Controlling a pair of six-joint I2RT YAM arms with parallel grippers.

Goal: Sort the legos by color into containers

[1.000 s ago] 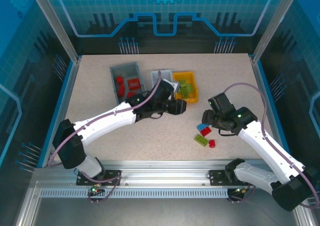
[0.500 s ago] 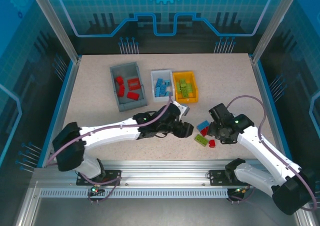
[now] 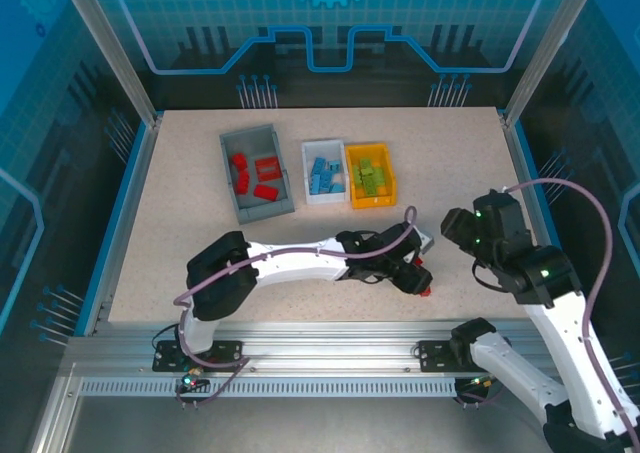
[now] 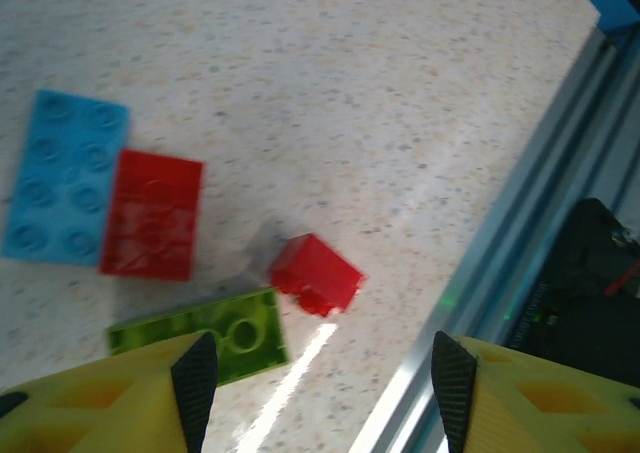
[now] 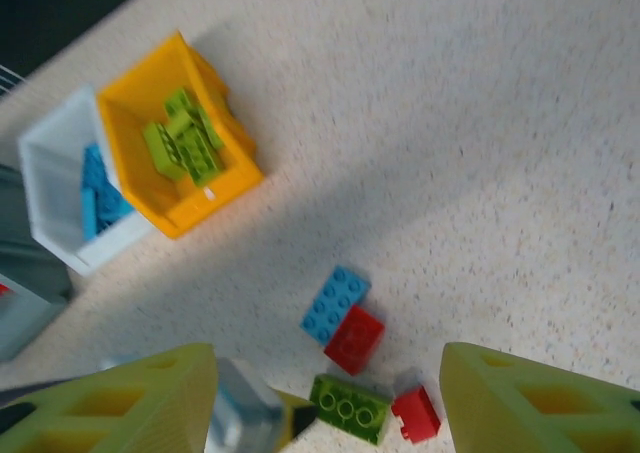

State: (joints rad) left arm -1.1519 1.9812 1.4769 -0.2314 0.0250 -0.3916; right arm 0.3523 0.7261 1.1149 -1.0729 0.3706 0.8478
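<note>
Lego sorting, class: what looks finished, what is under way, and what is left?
Done: red bricks lie in the grey bin, blue bricks in the white bin, green bricks in the yellow bin. In hand: the left gripper hovers open over the loose pieces, holding nothing; the right gripper is open too. Left: four on the table, a blue brick, flat red brick, small red brick and green brick.

- Grey bin (image 3: 228, 178), far left, holds the red bricks (image 3: 266, 168).
- White bin (image 3: 325, 201) with blue bricks (image 3: 321, 173), right beside the yellow bin (image 3: 372, 202) with green bricks (image 3: 369, 176).
- Loose, near right: blue slab (image 4: 65, 176) touching red slab (image 4: 151, 214), both flat; green piece (image 4: 200, 335) and red cube (image 4: 316, 274) nearer.
</note>
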